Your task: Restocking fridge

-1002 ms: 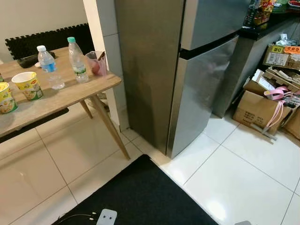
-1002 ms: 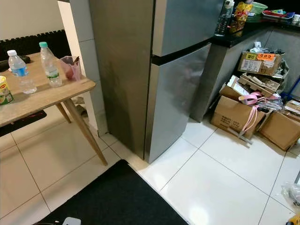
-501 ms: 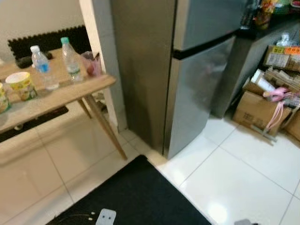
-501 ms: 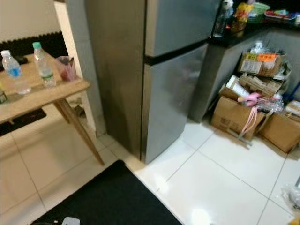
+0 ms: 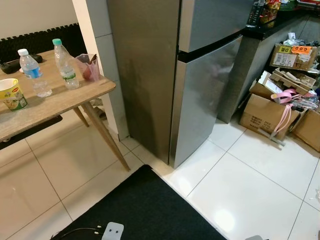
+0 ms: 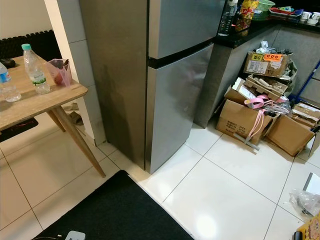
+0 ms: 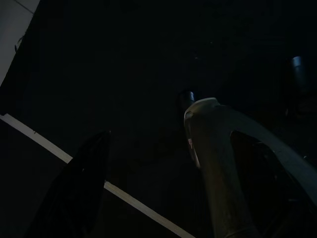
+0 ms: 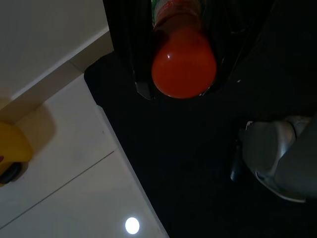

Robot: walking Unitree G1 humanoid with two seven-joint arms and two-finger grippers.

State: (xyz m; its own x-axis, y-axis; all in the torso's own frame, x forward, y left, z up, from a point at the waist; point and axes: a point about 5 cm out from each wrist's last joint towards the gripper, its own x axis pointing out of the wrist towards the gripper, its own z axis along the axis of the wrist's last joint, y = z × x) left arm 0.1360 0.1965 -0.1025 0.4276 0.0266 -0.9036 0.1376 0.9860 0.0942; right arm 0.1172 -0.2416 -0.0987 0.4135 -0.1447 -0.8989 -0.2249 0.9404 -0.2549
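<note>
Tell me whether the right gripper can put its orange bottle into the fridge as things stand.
Probably not yet. Both fridge doors are shut, and the right gripper, shut on the orange bottle, hangs low over the black mat.

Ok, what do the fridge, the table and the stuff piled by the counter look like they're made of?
Fridge: brushed steel or steel-look finish, judging by the dull grey sheen and soft reflections. Table: light wood or wood veneer, with visible grain and slanted wooden legs. Boxes: plain brown cardboard with printed labels.
</note>
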